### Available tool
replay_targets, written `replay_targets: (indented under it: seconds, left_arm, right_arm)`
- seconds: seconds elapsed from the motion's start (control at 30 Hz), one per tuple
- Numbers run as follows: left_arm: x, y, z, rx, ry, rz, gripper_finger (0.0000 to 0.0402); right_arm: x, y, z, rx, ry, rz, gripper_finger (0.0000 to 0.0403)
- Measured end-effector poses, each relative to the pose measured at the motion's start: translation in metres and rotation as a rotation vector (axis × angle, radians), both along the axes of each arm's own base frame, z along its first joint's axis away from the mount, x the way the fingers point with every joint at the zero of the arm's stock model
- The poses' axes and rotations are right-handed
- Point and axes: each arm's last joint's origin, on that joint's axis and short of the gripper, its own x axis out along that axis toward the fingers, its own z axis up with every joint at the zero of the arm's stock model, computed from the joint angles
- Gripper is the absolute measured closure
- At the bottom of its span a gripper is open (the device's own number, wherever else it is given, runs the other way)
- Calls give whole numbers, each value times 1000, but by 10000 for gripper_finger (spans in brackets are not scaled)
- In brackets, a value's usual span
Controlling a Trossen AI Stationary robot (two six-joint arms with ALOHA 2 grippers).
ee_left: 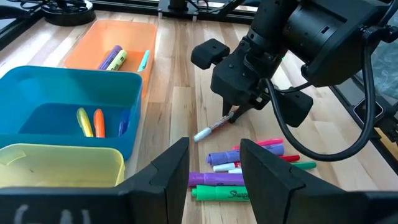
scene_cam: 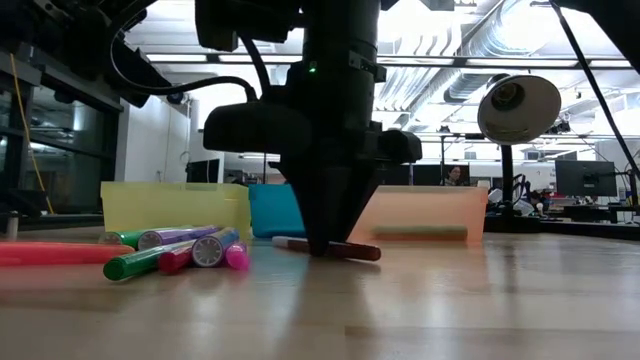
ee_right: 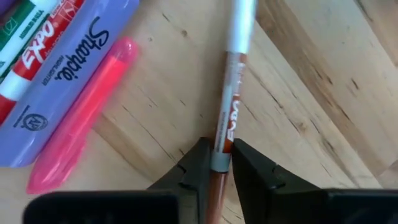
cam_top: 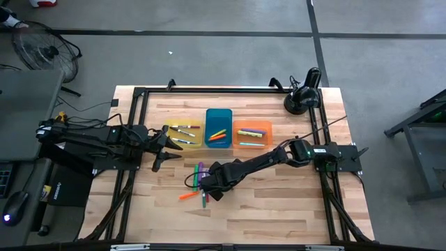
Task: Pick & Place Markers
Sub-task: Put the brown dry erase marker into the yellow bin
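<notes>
A thin red marker with a white cap point(ee_right: 233, 81) lies flat on the wooden table, a little apart from a loose pile of markers point(cam_top: 197, 183). My right gripper point(ee_right: 219, 158) points down over it, shut on its barrel; it also shows in the left wrist view point(ee_left: 233, 117) and the low view point(scene_cam: 322, 245). My left gripper point(cam_top: 167, 143) waits open near the yellow tray, with nothing between its fingers point(ee_left: 171, 168). More markers lie in the yellow tray point(cam_top: 185, 134), the blue tray point(cam_top: 218, 127) and the orange tray point(cam_top: 251, 132). My right gripper pinches the marker's red barrel point(ee_right: 222, 146) between its two fingers, well back from the white capped end point(ee_left: 202, 134). The fingers come from above, pointing down, and lie across the marker. The marker rests flat on the table point(scene_cam: 350, 250).
A purple Sharpie point(ee_right: 68, 68) and a pink highlighter point(ee_right: 81, 118) lie close beside the held marker. The three trays stand in a row at the table's far middle. A black lamp point(cam_top: 303, 97) stands at the far right corner. Bare wood lies toward the near edge.
</notes>
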Motion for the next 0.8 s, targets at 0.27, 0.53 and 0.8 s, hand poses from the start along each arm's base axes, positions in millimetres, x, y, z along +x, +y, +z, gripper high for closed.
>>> replay_targets:
  seconds: [0.27,0.53,0.8]
  left_arm:
    - [0,0,0,0,0,0,264]
    - [0,0,-1,-2,7,1,264]
    - [-1,0,-2,-4,19,2,264]
  right_arm:
    - [0,0,0,9,3,41,376]
    - [0,1,0,-35,-2,103,379]
    - [0,-1,6,-71,-16,151,380]
